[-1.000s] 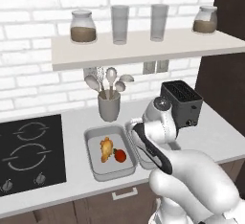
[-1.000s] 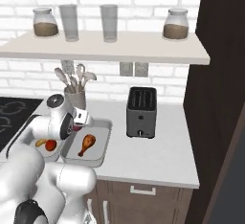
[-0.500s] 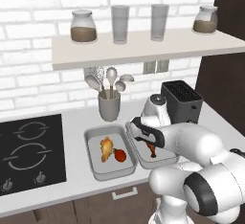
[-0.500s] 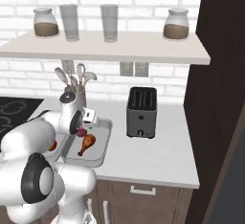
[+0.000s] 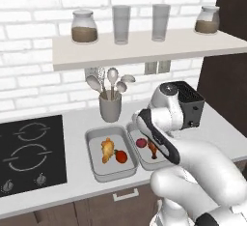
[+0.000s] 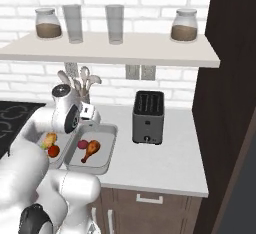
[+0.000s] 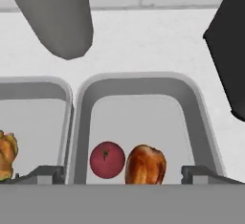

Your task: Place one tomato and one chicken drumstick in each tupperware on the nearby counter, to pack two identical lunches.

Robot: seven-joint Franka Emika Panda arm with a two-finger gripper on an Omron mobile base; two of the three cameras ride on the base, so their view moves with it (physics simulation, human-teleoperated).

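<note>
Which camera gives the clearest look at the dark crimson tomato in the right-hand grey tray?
The hand view: the small, round, dark crimson tomato is close and unobstructed, beside the golden-brown chicken drumstick. The right base view shows it small; in the left base view it sits beside the arm.

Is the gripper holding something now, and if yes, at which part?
Nothing is held. The gripper is open above the right tupperware; the tomato and chicken drumstick lie free inside.

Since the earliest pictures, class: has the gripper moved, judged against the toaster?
Yes. The gripper moved toward the toaster, but only slightly, staying at the right tupperware.
</note>
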